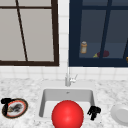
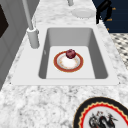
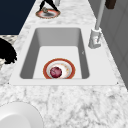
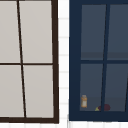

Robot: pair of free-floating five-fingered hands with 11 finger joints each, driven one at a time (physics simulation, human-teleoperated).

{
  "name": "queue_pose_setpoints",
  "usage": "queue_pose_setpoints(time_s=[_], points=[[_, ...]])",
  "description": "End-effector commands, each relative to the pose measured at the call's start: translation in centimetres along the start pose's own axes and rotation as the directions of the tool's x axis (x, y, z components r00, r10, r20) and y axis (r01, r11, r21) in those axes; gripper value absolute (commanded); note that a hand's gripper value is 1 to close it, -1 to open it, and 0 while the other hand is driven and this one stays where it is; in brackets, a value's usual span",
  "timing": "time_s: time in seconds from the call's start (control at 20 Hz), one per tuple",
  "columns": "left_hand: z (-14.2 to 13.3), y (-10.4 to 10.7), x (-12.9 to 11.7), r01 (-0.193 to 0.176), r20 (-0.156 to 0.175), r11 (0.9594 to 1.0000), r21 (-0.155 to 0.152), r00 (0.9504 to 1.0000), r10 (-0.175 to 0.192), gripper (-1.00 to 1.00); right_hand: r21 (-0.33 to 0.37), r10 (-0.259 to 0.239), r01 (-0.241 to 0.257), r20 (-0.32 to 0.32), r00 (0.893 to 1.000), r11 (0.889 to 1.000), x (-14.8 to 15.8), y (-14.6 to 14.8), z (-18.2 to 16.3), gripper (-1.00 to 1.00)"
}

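Black left hand point(image 1: 5, 102) curls on the patterned plate's point(image 1: 16, 108) left rim on the tabletop point(image 1: 30, 87); right hand point(image 1: 94, 112), curled and empty, hovers nearer the sink point(image 1: 50, 93) and white plate point(image 1: 121, 114).

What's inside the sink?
In the sink lies a red-rimmed plate with a dark red fruit on it. The plate and fruit cover the basin floor beneath them.
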State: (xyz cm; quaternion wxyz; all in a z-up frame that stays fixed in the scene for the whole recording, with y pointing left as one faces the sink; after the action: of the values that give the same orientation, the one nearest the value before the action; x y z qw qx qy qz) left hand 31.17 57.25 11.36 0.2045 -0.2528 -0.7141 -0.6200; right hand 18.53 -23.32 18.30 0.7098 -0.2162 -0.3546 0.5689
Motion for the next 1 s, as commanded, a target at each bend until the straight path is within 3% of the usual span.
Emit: queue_pose_setpoints(time_s=[0.0,0.1,0.2,0.3,0.35,0.45,0.8,0.95], points=[[0.1,0.0,-0.6,-0.025,-0.003,0.9997,0.003,0.9997,0.025,-1.00,0.000,0.000,0.000,0.000,1.000,1.000,0.0,0.0,0.0,0.00],[-1.3,-0.8,-0.5,-0.012,-0.031,0.9992,-0.037,0.9994,0.011,-1.00,0.000,0.000,0.000,0.000,1.000,1.000,0.0,0.0,0.0,0.00],[-1.4,-0.4,0.0,-0.012,-0.044,0.9992,-0.039,0.9990,0.010,-1.00,0.000,0.000,0.000,0.000,1.000,1.000,0.0,0.0,0.0,0.00],[-0.7,-0.2,0.1,-0.012,-0.046,0.9998,-0.019,0.9989,0.011,-1.00,0.000,0.000,0.000,0.000,1.000,1.000,0.0,0.0,0.0,0.00],[-0.7,-0.1,0.1,-0.011,-0.027,0.9998,-0.016,0.9996,0.011,-1.00,0.000,0.000,0.000,0.000,1.000,1.000,0.0,0.0,0.0,0.00],[-0.3,-0.1,0.1,-0.011,-0.022,0.9999,-0.012,0.9997,0.011,-1.00,0.000,0.000,0.000,0.000,1.000,1.000,0.0,0.0,0.0,0.00],[-2.2,-1.8,2.7,-0.017,-0.031,0.9994,-0.031,0.9994,0.016,-1.00,0.000,0.000,0.000,0.000,1.000,1.000,0.0,0.0,0.0,0.00],[-2.1,-1.8,2.3,-0.030,-0.033,0.9993,-0.020,0.9990,0.030,-1.00,0.000,0.000,0.000,0.000,1.000,1.000,0.0,0.0,0.0,0.00]])
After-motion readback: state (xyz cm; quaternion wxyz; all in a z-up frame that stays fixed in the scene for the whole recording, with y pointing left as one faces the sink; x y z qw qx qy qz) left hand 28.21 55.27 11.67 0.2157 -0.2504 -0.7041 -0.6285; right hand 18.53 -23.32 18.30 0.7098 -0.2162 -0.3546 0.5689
